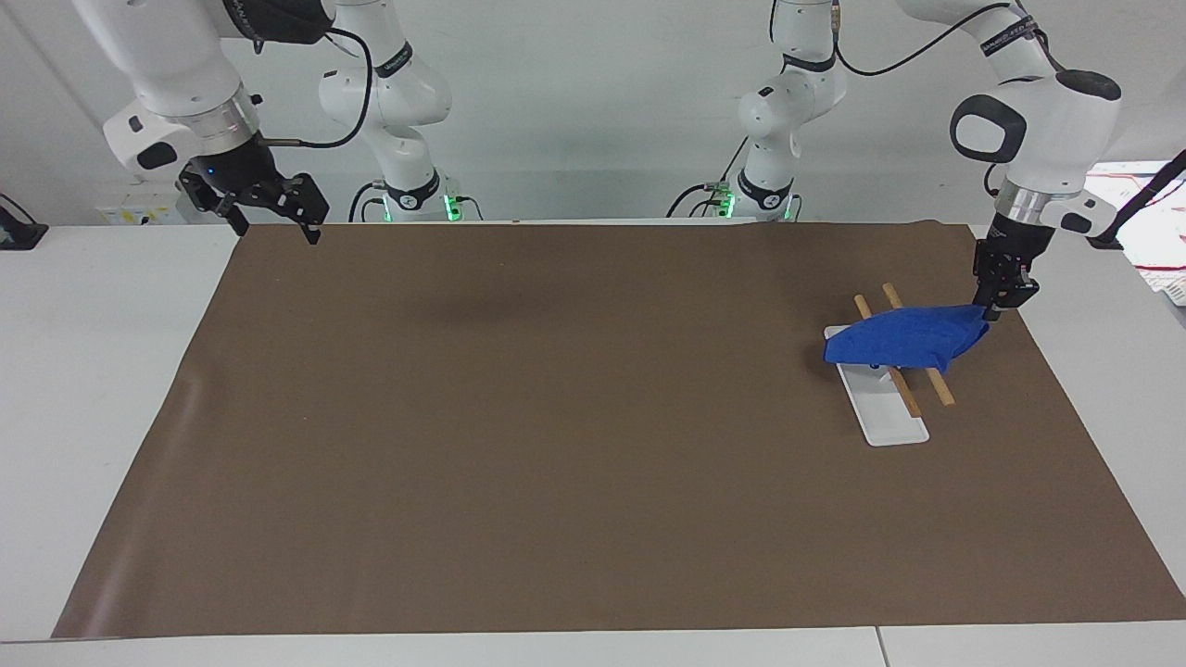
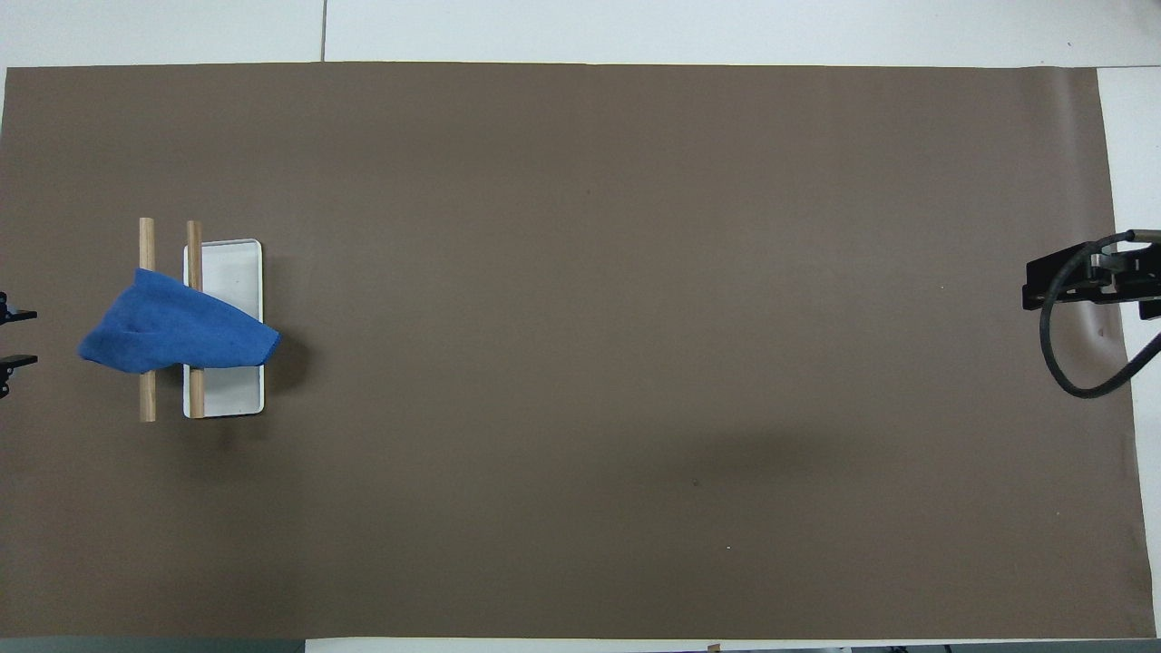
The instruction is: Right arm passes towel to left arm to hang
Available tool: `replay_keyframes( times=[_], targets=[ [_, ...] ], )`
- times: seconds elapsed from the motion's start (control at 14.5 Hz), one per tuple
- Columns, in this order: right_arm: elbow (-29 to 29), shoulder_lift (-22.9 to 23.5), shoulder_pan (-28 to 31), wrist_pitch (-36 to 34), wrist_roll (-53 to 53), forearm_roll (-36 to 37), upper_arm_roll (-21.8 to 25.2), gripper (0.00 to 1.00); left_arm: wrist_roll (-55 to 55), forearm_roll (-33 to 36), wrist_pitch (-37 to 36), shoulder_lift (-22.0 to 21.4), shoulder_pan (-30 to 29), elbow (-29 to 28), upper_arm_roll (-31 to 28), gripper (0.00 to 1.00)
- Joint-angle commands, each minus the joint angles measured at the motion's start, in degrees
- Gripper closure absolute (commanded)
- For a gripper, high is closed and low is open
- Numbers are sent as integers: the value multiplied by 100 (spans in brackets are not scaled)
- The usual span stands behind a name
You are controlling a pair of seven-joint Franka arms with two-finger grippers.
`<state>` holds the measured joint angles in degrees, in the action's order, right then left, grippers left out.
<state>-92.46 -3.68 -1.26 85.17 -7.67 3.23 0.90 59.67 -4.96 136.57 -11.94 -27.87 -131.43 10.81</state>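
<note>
Towel: the blue towel [image 1: 903,339] lies draped over the two wooden rails [image 1: 920,380] of a small rack with a white base tray [image 1: 888,421], toward the left arm's end of the surface [image 1: 556,445]. Its bulk bunches over the rails, one corner spilling across the tray.

Long axis: the cloth runs crosswise to the rails, along the length of the surface, from the tray side out toward the left gripper.

Left gripper: the left gripper [image 1: 1003,301] hangs just beside the towel's outer end, on the side away from the tray. In the overhead view its two fingers [image 2: 18,315] stand apart with a clear gap between cloth and tips. The towel appears released, not held.

Right gripper: the right gripper [image 1: 269,206] waits up in the air over the edge of the brown mat [image 1: 463,519] at the right arm's end, fingers spread and holding nothing, well apart from the rack.

Deciding relation: the towel lies from the left fingers straight along its own long axis, toward the rack. The left arm is by far the nearer of the two.

Stage, as judged: the hang looks essentially done; the left gripper is still opening.

Next move, as judged: the left arm should back away from the rack without snagging the loose end and dragging the cloth off the rails.
</note>
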Motion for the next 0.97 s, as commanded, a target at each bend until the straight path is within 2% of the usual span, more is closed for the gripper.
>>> replay_keyframes(
  times=[0.0, 0.21, 0.34, 0.55, 0.76, 0.9],
  targets=[
    [246, 140, -199, -132, -6, 82, 252, 0, 28, 48, -78, -45, -79, 134, 52, 0],
    [194, 96, -225, -106, -7, 81, 244, 0, -208, 83, -481, 139, 9, 591, 61, 0],
    [193, 87, -252, -123, 2, 81, 235, 0, -813, 83, -710, 140, 53, 741, 113, 0],
    [202, 96, -191, -71, 177, 55, 235, 0, -2042, 83, -1079, 148, 439, 1004, 114, 0],
    [202, 96, -182, -62, 442, 46, 244, 0, -3002, 83, -1115, 183, 1036, 1154, 114, 0],
    [202, 96, -182, -71, 442, 37, 244, 0, -3355, 92, -1438, 385, 1414, 1591, 114, 0]
  ],
)
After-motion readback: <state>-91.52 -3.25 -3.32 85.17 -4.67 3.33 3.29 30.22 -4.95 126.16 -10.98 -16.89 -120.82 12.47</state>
